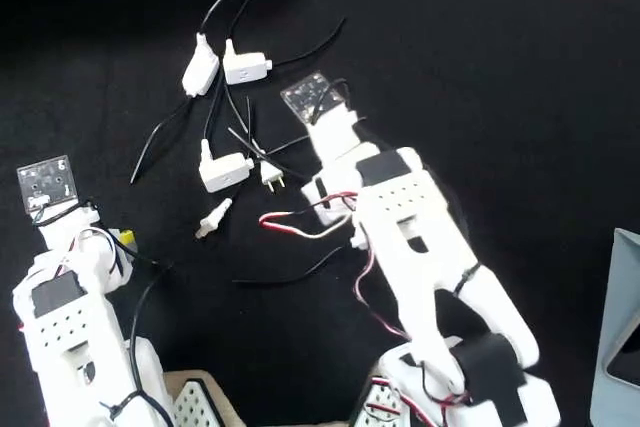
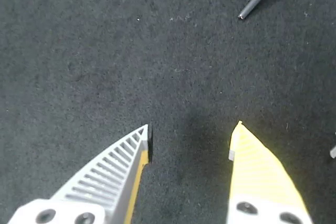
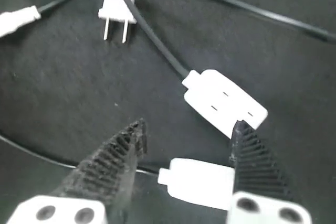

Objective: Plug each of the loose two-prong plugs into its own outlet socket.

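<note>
1. We note the right gripper (image 3: 189, 127) is partly open and holds nothing; the left gripper (image 2: 192, 126) is likewise, over black cloth (image 2: 105, 51).
2. The two-prong plug (image 3: 116, 11) lies beyond the right jaws, prongs pointing back toward them; the right arm is nearer.

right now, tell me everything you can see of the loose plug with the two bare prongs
The two-prong plug is small, white and plastic-looking, with two straight metal prongs side by side. It lies flat on the black cloth, unplugged, prongs in no socket. A black cord crosses its body. The open right hand hovers apart from it, not touching.
</note>
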Action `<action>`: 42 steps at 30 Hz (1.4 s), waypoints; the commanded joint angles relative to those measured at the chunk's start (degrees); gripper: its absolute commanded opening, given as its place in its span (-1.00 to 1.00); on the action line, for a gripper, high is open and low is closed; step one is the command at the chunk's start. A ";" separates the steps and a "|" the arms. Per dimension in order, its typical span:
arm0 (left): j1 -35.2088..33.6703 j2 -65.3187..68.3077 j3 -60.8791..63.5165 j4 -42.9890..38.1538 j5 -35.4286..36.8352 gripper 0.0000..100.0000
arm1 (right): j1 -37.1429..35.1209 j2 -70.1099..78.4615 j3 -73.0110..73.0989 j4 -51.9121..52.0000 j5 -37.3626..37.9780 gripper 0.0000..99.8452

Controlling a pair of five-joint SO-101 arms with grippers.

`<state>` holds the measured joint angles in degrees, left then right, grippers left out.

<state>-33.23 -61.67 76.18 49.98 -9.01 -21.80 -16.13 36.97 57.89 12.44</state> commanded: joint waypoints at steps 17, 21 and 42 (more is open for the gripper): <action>0.04 -0.88 -0.22 -0.97 0.18 -0.50 | -10.55 30.20 -25.01 -10.55 -13.36 -0.50; 0.04 -0.88 -0.22 -0.97 0.18 -0.50 | -10.64 36.09 -31.78 -8.88 -13.36 -0.50; 0.04 -0.88 -0.22 -0.97 0.09 -0.50 | -13.63 42.86 -35.56 -9.14 -13.27 -0.53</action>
<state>-33.23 -61.67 76.18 49.98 -9.10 -34.55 25.98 5.93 48.92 -0.40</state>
